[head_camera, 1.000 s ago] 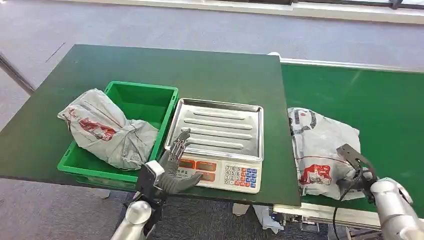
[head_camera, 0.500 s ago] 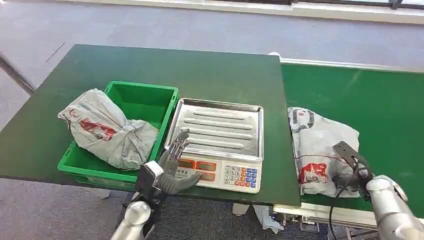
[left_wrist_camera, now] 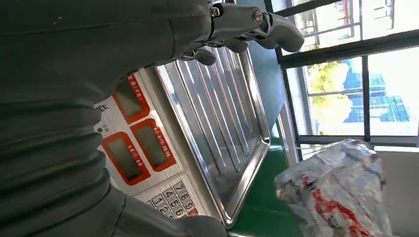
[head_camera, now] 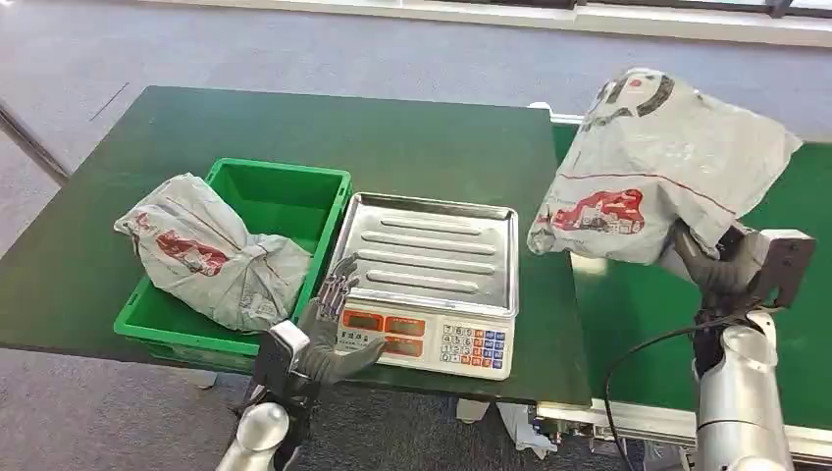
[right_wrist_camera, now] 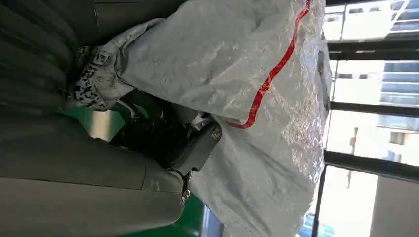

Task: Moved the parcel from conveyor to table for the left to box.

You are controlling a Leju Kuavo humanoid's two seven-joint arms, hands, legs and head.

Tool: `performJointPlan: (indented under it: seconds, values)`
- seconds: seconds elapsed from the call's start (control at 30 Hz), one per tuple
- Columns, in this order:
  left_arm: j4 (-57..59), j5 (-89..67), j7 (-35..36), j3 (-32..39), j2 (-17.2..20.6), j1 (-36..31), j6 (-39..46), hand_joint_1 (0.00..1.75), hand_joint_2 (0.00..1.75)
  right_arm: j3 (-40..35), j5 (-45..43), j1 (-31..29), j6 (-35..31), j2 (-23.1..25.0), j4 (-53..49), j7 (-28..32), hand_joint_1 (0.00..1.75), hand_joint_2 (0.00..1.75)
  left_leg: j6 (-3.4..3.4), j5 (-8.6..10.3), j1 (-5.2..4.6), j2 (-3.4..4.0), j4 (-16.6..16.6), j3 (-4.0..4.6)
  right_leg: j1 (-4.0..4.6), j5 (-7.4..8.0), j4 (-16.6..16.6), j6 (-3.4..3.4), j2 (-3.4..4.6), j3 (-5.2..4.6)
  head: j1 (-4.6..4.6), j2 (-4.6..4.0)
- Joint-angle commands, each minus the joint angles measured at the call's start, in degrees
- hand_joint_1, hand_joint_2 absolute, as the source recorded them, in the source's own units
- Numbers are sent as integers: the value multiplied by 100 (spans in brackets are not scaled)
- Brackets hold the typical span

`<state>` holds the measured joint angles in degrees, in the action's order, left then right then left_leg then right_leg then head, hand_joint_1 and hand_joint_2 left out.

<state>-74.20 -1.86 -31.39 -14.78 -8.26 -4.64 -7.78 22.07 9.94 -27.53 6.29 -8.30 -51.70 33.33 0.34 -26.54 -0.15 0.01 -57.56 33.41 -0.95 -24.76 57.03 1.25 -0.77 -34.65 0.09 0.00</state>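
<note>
above the conveyor (head_camera: 785,196) edge, right hand (head_camera: 711,267) holds parcel (head_camera: 657,162) aloft

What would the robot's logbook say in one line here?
right hand: holds parcel aloft | left hand: open by scale | bin: one bag

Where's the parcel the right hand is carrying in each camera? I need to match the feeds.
Head view: lifted parcel in the upper right, held up by the right hand above the conveyor.
Left wrist view: the parcel sits in the lower right corner, beyond the scale tray.
Right wrist view: the parcel spans most of the picture.
Shared landmark: the parcel's red stripe.
</note>
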Motion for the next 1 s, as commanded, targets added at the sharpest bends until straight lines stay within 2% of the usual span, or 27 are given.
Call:
performJointPlan:
  seconds: [0.03,0.07,0.1,0.23,0.37,0.43,0.5,0.53,0.57,0.63,0.67,0.77,0.8,0.87,0.9,0.93,1.0]
  values:
    - [174,-23,21,196,61,-111,3,0,175,-165,-100,112,-50,317,-703,-8,175,175,-5,-3,4,17,4,-11,4,4,-8,-6,21,7,0,0]
    - [178,-24,20,199,68,-114,9,0,175,-235,-313,136,29,361,-804,342,175,175,-4,-2,0,16,5,-11,0,3,-5,-5,20,5,-2,0]
    - [197,-27,14,204,76,-128,15,0,175,-354,-515,329,43,500,-1416,431,175,175,-7,-2,1,21,10,-18,1,5,-11,-8,27,11,0,0]
    - [254,-60,-34,225,76,-130,-20,0,175,-690,-1233,874,2,923,-3318,385,175,175,-8,-3,-5,19,6,-5,-6,1,1,-9,23,-5,0,0]
    - [353,-105,-63,215,36,-213,-67,0,175,-856,-1339,1233,-433,1153,-4595,667,175,175,-12,-7,0,15,5,-11,1,-5,3,-13,20,-1,-2,0]
    - [349,-113,-50,210,9,-274,-81,0,175,-1132,-724,1419,-1184,1185,-5629,667,175,175,-10,-5,-3,6,4,-7,-1,-10,8,-16,11,-7,-2,0]
    - [364,-125,-19,208,-26,-344,-107,0,175,-1833,-181,1571,-2052,875,-6075,667,175,175,-11,-8,-1,7,1,-4,0,-14,13,-17,13,-10,-2,0]
    - [383,-124,-14,195,-31,-396,-113,0,175,-2248,125,1633,-2266,648,-5899,667,175,175,-13,-9,-1,7,5,-11,0,-15,10,-18,13,-3,-2,0]
    - [390,-121,-3,194,-28,-417,-103,0,175,-2388,206,1605,-2155,596,-5644,667,175,175,-8,-6,-2,6,-2,2,-2,-11,12,-13,10,-13,0,0]
    - [392,-120,-4,192,-26,-423,-101,0,175,-2419,232,1550,-2161,615,-5582,667,175,175,-10,-9,6,19,6,-17,6,-8,-2,-14,25,8,-2,0]
    - [365,-230,-128,218,-35,-415,137,0,175,-2479,361,1453,-2032,566,-5101,586,175,175,-13,-9,7,31,13,-25,7,-4,-10,-15,38,13,2,0]
    - [258,-302,-425,277,-118,-367,683,0,175,-2510,359,1160,-1435,589,-4162,212,175,175,-19,-8,6,54,17,-37,6,4,-15,-16,56,12,0,0]
    - [169,-357,-534,278,-129,-365,995,0,175,-2550,335,986,-1190,563,-3731,18,175,175,-14,-10,5,41,6,-22,4,-1,-7,-10,41,8,0,0]
    - [-95,-184,-793,397,-193,-361,1603,0,175,-2755,53,603,-434,414,-2847,-393,175,175,-16,-9,14,63,15,-34,13,10,-22,-14,64,17,-2,0]
    - [-348,-30,-861,404,-163,-296,1993,0,175,-2916,-515,260,324,429,-1866,-694,175,175,-13,-14,8,62,1,-24,8,7,-6,-12,60,6,-2,0]
    - [-463,22,-851,324,-87,-247,2051,0,175,-3018,-496,67,248,476,-1297,-405,175,175,-14,-12,10,68,3,-26,10,13,-10,-13,67,7,0,0]
    - [-593,165,-840,286,-21,-107,2223,0,175,-3255,-756,-134,490,569,-294,-306,175,175,-17,-6,12,88,16,-37,12,26,-23,-16,90,13,-2,0]
